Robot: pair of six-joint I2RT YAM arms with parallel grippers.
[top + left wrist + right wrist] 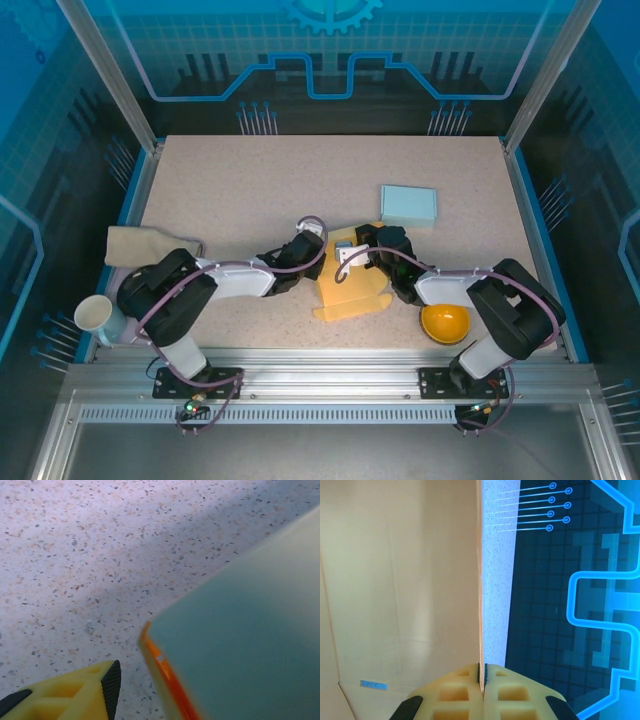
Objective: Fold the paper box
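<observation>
- Orange bowl (445, 322) at 4 o'clock of the paper box (352, 292); white cup (95, 315) far off at 9 o'clock; contents of either not discernible.
- Just toward 6 o'clock of the table (250, 190) centre, long axis roughly 12 to 6.
- Yellow-orange card, mostly flat, one pale-faced panel raised at the 12 o'clock end.
- Right gripper (481, 672) pressed together on that panel's edge.
- Left gripper (318, 240) at 10 o'clock of the box, one finger (111, 685) apart from the orange edge; about half open.
</observation>
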